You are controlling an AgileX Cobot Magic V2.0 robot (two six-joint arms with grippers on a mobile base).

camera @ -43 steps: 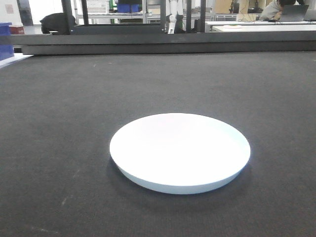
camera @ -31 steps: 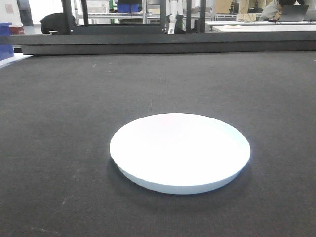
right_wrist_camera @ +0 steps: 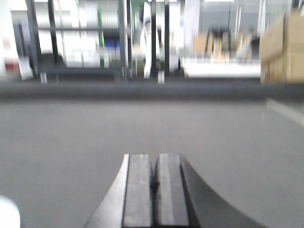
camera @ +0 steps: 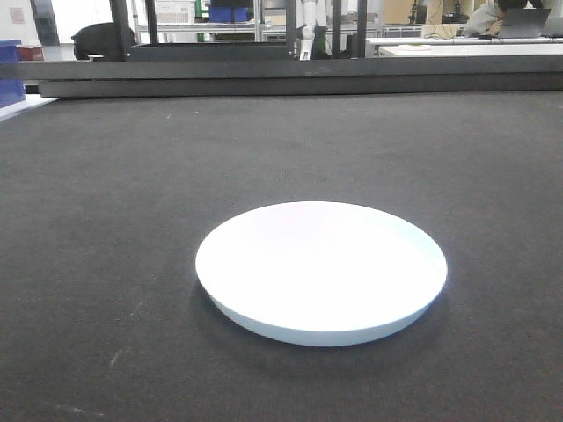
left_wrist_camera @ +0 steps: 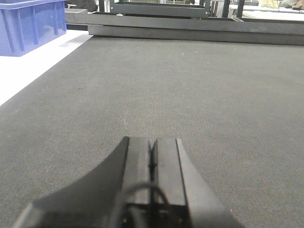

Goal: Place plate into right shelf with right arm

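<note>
**Plate unmoved on the mat, both grippers closed**

From where I stand, nothing on the table differs from half a second ago. The plate lies on the same spot, at the same angle.

The dark mat (camera: 106, 176) fills nearly the whole front view, one sheet running back to one black rail (camera: 290, 86). One blue bin (left_wrist_camera: 28, 23) stands on a white surface past the mat's far left edge, well apart from the rest. One plate (camera: 321, 272), white and round, sits flat and right way up on the mat. It is near the front, a little right of centre, and nothing touches it. A white sliver in the lower left corner of the right wrist view may be its rim, but that view is too blurred to be sure.

Two grippers show, one in each wrist view. The left gripper (left_wrist_camera: 152, 159) is held level well above bare mat, its fingers pressed together on nothing. The right gripper (right_wrist_camera: 154, 173) is likewise clenched and empty.
</note>
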